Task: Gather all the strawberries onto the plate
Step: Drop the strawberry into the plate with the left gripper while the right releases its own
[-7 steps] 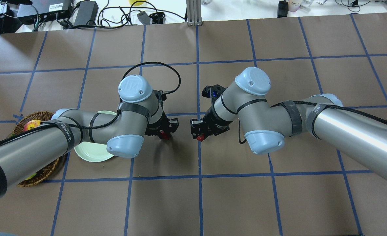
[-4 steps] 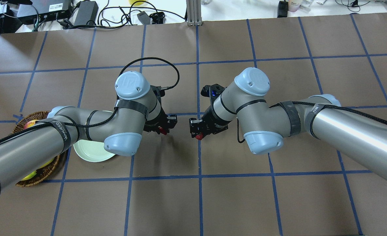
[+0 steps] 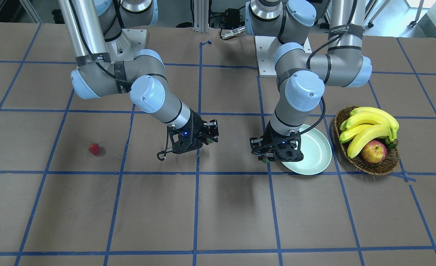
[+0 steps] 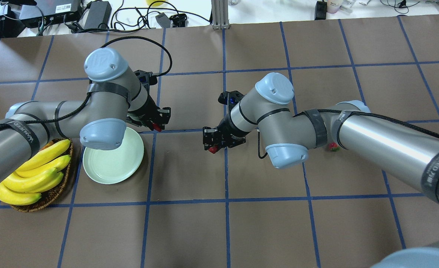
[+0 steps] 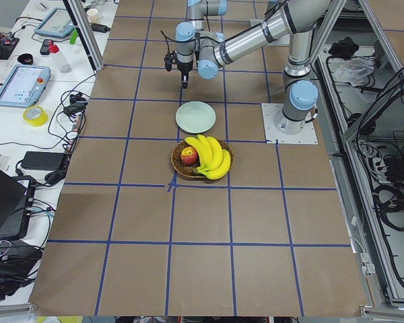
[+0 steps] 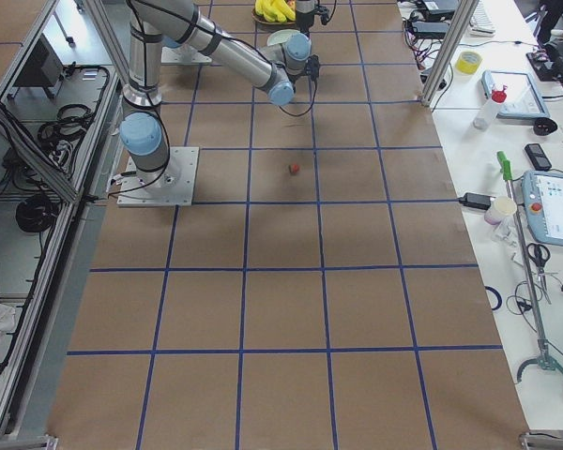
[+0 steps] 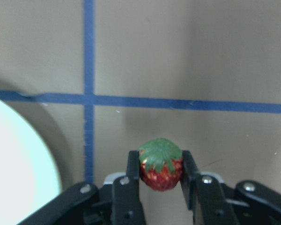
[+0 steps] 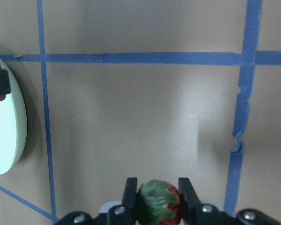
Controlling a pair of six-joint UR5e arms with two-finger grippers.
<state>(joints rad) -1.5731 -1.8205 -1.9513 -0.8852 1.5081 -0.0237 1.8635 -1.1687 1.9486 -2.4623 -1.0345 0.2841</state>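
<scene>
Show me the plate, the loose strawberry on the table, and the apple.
plate point(image 4: 117, 165): overhead view, bare middle.
loose strawberry point(image 3: 94, 149): front-facing view, red body.
apple point(image 3: 374, 152): front-facing view, red front face.

two silver-grey tube arms, left arm point(image 4: 69, 113) and right arm point(image 4: 375, 134), with pale blue round joint caps point(image 4: 104, 63). black tape bands point(image 4: 108, 88) with white lettering hold braided black cables point(image 4: 145, 39). left gripper point(image 7: 161, 161) and right gripper point(image 8: 157, 188) black, two flat fingers point(image 7: 133, 168) each, silver screws point(image 7: 125, 180) at the finger bases.
</scene>
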